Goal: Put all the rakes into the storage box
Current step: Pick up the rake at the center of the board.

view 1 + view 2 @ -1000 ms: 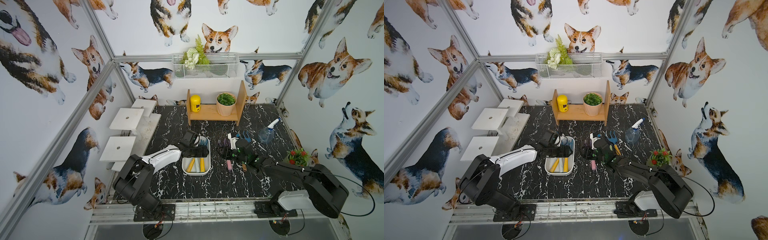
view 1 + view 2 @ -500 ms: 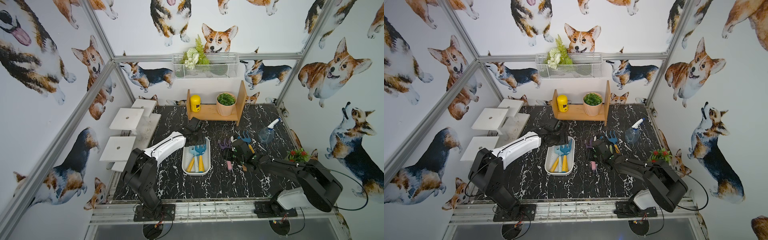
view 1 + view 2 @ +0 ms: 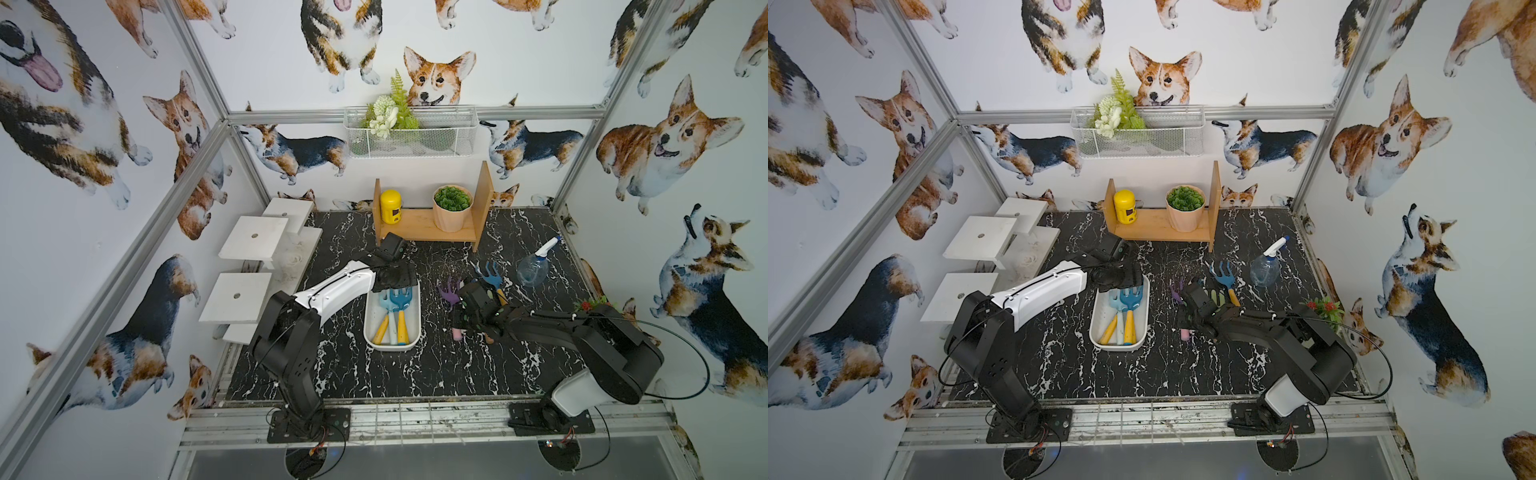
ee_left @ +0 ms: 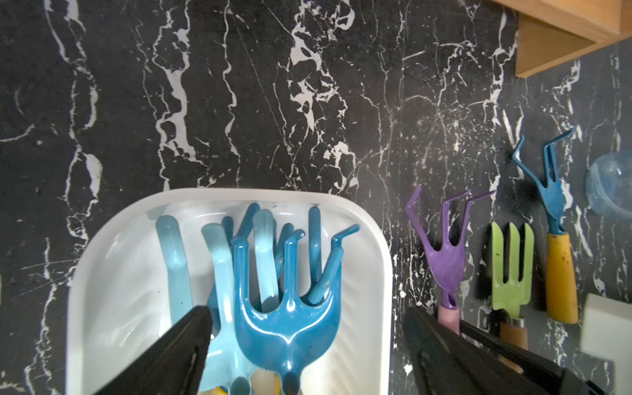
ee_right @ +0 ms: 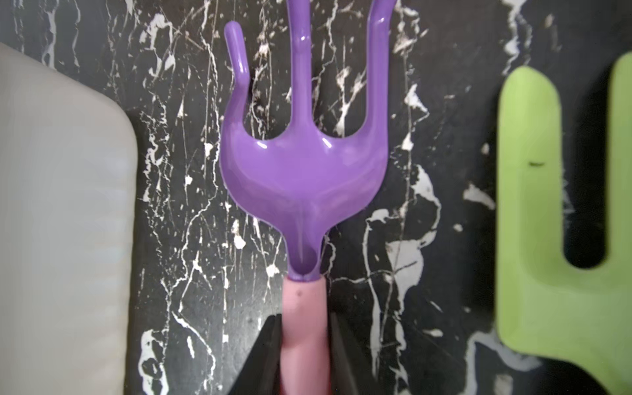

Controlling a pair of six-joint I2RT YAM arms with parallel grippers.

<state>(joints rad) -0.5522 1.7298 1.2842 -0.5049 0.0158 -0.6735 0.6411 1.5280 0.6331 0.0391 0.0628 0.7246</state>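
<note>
Item under task: purple rake (image 5: 301,178). It has a glossy purple head with three tines hooked at the tips, set on a pale pink handle. No brand or marking is legible on it.

Location: the purple rake is outside the storage box (image 3: 390,348), over the black marbled counter (image 3: 415,374), between the box and a green fork (image 5: 530,205). Whether it rests on the counter or sits just clear of it cannot be told.

Right jaws: clamped on the pink handle, close behind the head, one on each side.

Left jaws: wide apart, holding nothing, above the far end of the storage box.

Storage box: a shallow white tub with rounded corners. In it lie a dark blue rake (image 4: 287,328) and a light blue rake (image 4: 219,273), the dark one with a yellow handle, the light one with a pale blue handle.

A further blue rake (image 4: 550,191) with a yellow handle lies on the counter beyond the green fork.

Writing: the yellow canister (image 3: 390,205) on the wooden shelf (image 3: 419,228) carries a dark label, too small to read.
</note>
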